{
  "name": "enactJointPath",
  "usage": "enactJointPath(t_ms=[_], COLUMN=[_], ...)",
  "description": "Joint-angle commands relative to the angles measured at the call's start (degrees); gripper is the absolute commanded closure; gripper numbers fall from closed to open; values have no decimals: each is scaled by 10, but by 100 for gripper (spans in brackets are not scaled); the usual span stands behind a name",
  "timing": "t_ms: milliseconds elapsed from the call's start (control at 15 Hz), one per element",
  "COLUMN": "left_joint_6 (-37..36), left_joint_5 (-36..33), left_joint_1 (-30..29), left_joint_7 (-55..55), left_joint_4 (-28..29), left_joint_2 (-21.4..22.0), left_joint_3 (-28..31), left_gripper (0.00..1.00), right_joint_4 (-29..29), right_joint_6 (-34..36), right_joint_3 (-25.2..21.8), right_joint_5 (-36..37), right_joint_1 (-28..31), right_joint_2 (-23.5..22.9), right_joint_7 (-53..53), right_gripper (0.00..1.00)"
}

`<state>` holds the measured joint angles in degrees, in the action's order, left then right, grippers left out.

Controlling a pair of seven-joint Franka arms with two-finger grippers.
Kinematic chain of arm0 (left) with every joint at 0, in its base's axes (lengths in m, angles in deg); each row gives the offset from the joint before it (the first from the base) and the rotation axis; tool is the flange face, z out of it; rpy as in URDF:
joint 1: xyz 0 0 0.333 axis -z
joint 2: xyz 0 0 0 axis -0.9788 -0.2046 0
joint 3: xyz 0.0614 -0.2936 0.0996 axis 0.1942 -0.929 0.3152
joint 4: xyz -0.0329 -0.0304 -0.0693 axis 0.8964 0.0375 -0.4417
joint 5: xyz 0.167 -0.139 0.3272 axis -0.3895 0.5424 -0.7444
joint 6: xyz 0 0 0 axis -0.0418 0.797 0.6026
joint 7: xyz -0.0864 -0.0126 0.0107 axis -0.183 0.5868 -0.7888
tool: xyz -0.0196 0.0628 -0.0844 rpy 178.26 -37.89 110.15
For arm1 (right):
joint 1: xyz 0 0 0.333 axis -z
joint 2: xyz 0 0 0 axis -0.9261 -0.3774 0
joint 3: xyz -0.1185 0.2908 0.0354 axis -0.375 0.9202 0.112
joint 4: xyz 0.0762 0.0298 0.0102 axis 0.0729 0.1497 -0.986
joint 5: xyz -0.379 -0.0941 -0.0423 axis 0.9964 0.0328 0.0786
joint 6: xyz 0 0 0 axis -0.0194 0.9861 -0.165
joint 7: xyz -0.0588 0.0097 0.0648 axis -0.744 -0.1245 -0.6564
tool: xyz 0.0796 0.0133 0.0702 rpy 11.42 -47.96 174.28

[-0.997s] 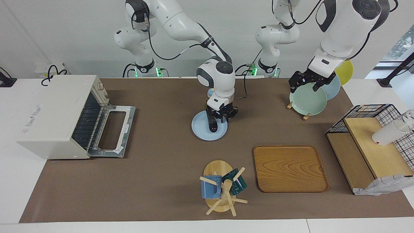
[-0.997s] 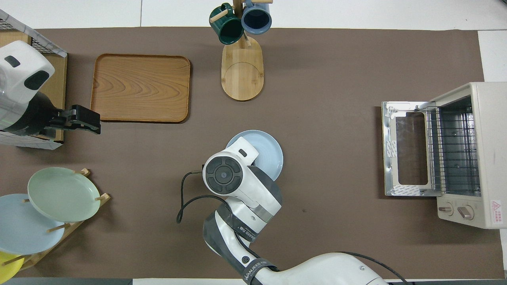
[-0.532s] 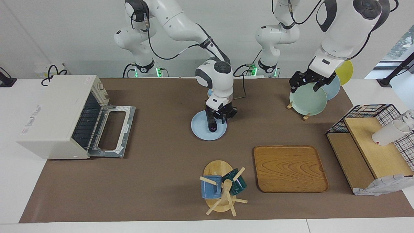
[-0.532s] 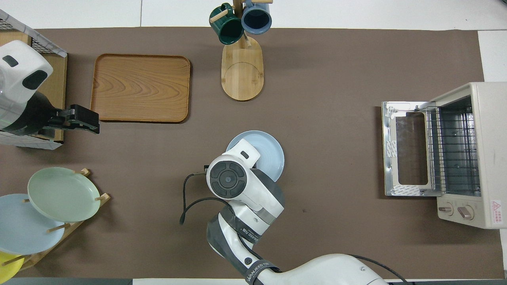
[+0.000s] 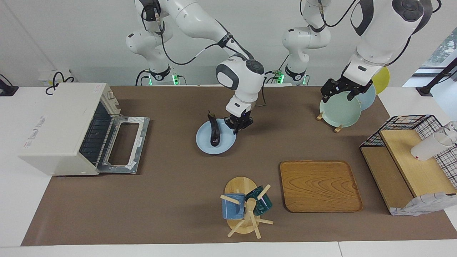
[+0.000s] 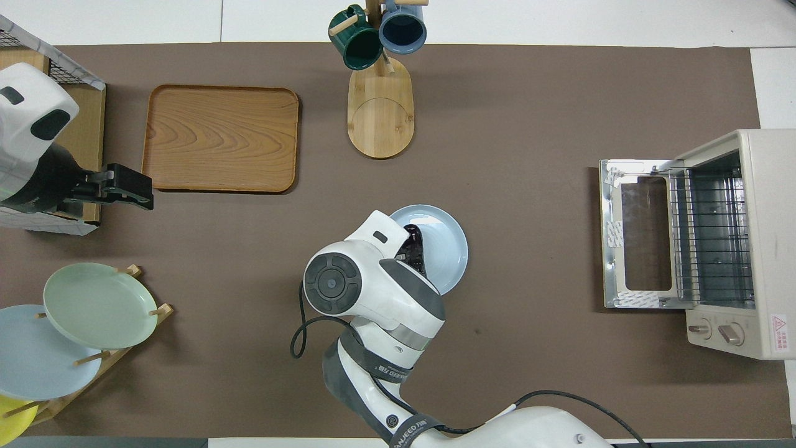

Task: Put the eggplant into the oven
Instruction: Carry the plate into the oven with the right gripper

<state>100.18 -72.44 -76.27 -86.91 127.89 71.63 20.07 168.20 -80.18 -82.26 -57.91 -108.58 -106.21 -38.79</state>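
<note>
Eggplant (image 5: 214, 130) lies on blue plate (image 5: 205, 146); your right gripper (image 5: 238, 125) at plate rim, pinched closed, empty. Oven (image 5: 68, 125) open, rack bare. Left gripper (image 5: 339, 91) spread wide over green plate (image 5: 339, 112).

1. Right arm (image 5: 200, 21): glossy white shells, dark grey joint caps, black cable looped alongside.
2. Left arm (image 5: 378, 32): same white-and-grey build, black cable near its shoulder.
3. Bases: green lights.
4. Grippers: black.
5. Right arm's band: black with white lettering.
</note>
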Motion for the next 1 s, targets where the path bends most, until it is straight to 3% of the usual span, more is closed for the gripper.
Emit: enactJointPath(t_ms=[0,266,465,931], left_joint_6=[1,1,0,0], left_joint_5=[5,5,5,5], left_joint_1=[-7,-8,-7,-7], left_joint_7=[5,5,5,5], left_joint_4=[3,3,3,3], left_joint_2=[8,8,8,8], left_joint_3=[-3,-3,-2,-2], left_gripper=[0,0,0,0], right_joint_4=[17,95,161,212], right_joint_6=[50,90,83,60], right_joint_3=[5,4,4,4], right_joint_5=[9,10,10,7], right_joint_1=[79,164,241,384], right_joint_2=[65,149,206,224], right_joint_7=[111,220,308,463], right_gripper=[100,100,100,100])
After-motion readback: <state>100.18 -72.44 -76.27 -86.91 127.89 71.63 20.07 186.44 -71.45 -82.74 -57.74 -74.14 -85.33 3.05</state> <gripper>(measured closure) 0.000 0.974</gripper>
